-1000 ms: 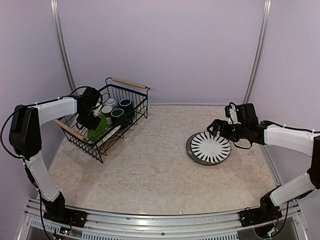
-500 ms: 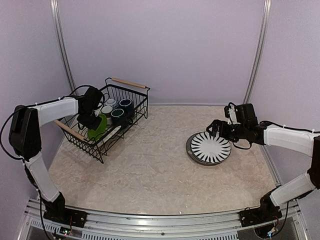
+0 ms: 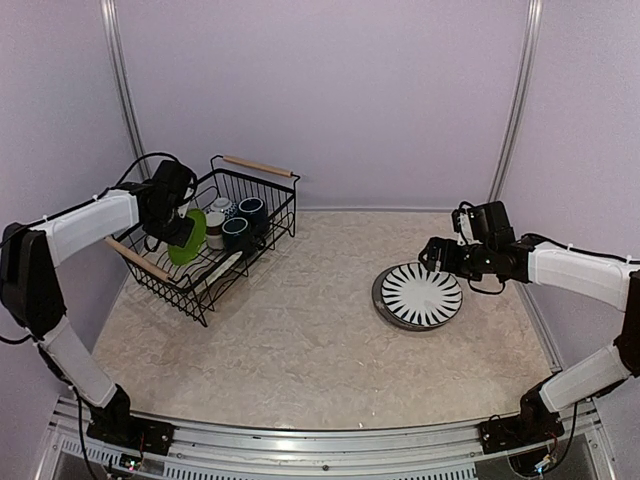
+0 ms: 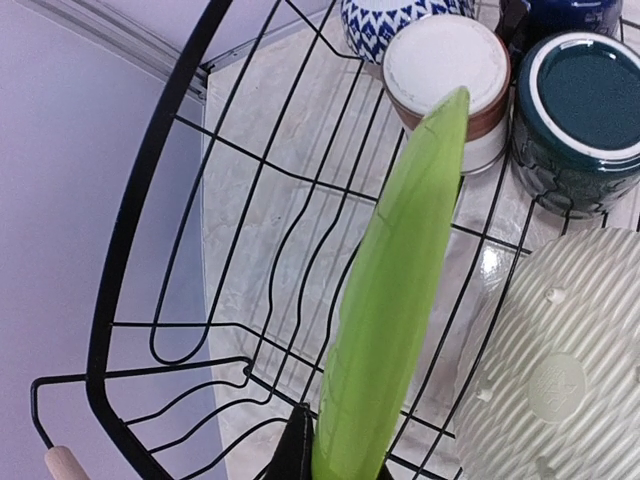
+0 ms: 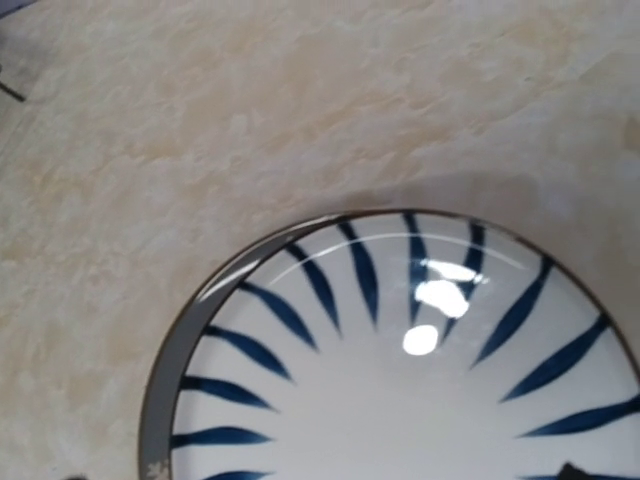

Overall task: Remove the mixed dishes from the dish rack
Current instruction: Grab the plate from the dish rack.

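My left gripper [image 3: 172,228] is shut on the rim of the green plate [image 3: 188,236] and holds it on edge above the left part of the black wire dish rack [image 3: 270,182]. The left wrist view shows the plate [image 4: 400,290] edge-on between my fingers [image 4: 296,455]. In the rack lie a pale ribbed plate [image 4: 560,370], a dark green mug [image 4: 585,100], a dark blue mug [image 3: 251,209], a white brown-banded cup [image 4: 445,70] and a blue-and-white patterned bowl [image 4: 390,15]. My right gripper [image 3: 432,255] is open above the far edge of the striped plate [image 3: 421,296], which rests on the dark grey plate [image 5: 160,400].
The rack stands at the back left near the left wall, with wooden handles [image 3: 258,165] at both ends. The stacked plates sit on the marbled table [image 3: 300,340] at the right. Purple walls close in the back and sides.
My left gripper has lifted the green plate up and to the left, out from among the other dishes. My right gripper has stayed at about the same height over the striped plate.
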Controlling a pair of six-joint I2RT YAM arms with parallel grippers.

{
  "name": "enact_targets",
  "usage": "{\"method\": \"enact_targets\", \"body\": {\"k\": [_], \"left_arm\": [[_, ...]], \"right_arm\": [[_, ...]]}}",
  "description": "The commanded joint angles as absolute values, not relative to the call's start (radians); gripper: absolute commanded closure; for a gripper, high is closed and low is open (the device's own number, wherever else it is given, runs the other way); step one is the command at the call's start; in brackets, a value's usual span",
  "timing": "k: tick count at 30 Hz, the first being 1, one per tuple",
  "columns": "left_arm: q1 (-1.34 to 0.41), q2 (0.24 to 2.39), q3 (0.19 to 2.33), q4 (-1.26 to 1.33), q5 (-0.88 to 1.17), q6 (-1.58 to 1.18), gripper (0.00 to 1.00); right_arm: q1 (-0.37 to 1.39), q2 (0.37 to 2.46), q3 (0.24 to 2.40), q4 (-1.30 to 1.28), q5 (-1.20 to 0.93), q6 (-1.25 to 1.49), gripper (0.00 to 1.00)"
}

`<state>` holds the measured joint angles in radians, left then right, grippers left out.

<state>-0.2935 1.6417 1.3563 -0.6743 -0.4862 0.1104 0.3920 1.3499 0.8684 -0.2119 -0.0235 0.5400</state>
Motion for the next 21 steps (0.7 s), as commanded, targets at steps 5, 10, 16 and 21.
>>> {"method": "enact_targets", "body": {"k": [5,10,16,21], "left_arm": [[-0.280,1.459,1.303,-0.593,-0.388,0.006,1.00],[-0.245,1.330,1.255,-0.517,-0.217,-0.133,1.00],[-0.234,1.233,1.192,-0.408,0.127,-0.313,1.00],[-0.280,1.244,1.164,-0.337,0.343,-0.457,1.00]], "right_arm": [[0.402,1.336,0.874,-0.288,0.124,0.629,0.00],[0.395,1.276,0.819,-0.215,0.079,0.649,0.00],[0.397,1.229,0.775,-0.115,-0.011,0.656,0.00],[0.423,1.229,0.732,0.021,-0.150,0.710,0.00]]}}
